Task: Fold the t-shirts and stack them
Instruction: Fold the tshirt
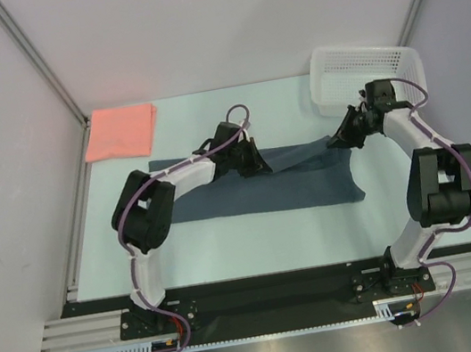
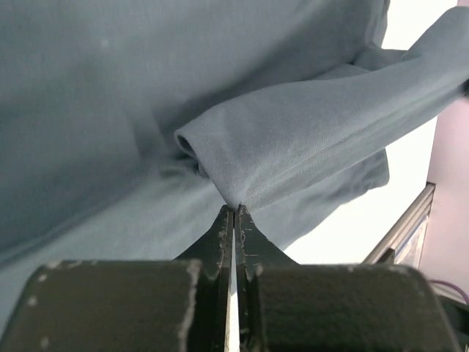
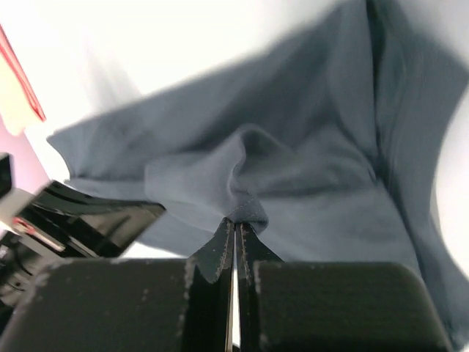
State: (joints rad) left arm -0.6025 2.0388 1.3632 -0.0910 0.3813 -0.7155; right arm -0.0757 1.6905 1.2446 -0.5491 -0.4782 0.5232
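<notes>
Left wrist: the left gripper (image 2: 234, 211) is pinched shut on a thin fold of the grey shirt (image 2: 110, 110) (barely an edge between the tips), so a hard pull could slip it free.

Right wrist: the right gripper (image 3: 236, 222) is clamped tight on a bunched ridge of the same shirt. A bunch may carry extra layers and skew the fold. This view is blurred.

Top: the grey shirt lies across the middle of the table (image 1: 272, 233). The pink shirt (image 1: 121, 130) sits folded at the far left corner, almost touching the grey one. The arms hide both pinch points, and the sleeves cannot be made out.
</notes>
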